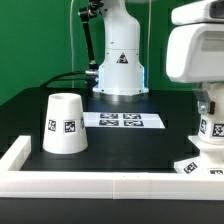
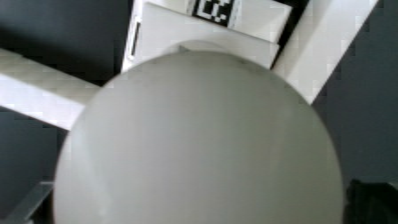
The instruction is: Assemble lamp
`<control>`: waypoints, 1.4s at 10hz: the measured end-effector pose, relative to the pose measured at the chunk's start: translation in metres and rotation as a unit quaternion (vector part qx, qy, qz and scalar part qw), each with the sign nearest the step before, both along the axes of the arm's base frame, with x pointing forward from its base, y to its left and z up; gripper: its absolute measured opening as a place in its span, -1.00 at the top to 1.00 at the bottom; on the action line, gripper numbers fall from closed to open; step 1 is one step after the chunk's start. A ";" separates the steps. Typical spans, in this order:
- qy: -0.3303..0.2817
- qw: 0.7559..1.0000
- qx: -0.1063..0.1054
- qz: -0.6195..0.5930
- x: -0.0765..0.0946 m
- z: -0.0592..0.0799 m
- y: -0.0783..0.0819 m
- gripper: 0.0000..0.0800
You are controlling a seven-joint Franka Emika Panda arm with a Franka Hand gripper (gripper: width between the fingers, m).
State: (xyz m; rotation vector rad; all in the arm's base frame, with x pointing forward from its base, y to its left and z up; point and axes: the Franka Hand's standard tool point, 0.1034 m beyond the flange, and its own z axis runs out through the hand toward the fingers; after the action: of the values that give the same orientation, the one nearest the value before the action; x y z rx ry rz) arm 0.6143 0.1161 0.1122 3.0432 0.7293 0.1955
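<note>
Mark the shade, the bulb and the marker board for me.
shade (image 1: 66,124): exterior view, middle of its side wall.
bulb (image 2: 199,145): wrist view, middle of its rounded surface.
marker board (image 1: 122,120): exterior view, centre of the flat strip, among its tags.

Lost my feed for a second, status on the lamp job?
Gripper at the exterior view's right, over the base; open or shut unclear. Bulb fills the wrist view. Shade stands alone, wide end down, on the left. Nothing in the way.
</note>
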 end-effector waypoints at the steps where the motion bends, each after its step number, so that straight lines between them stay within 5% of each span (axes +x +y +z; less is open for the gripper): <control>1: -0.001 0.999 -0.010 0.051 0.000 0.000 -0.004 -0.75; 7: 0.000 0.970 -0.046 0.239 0.000 -0.002 -0.025 -0.75; 10: 0.002 0.970 -0.048 0.237 -0.001 -0.006 -0.026 -0.75; 11: 0.003 0.970 -0.048 0.236 -0.001 -0.007 -0.026 -0.43; 14: 0.003 0.974 -0.046 0.221 -0.001 -0.007 -0.027 -0.43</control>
State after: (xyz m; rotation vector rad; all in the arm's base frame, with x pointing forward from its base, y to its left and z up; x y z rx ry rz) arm 0.6135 0.0895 0.1050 2.7514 1.3659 0.1456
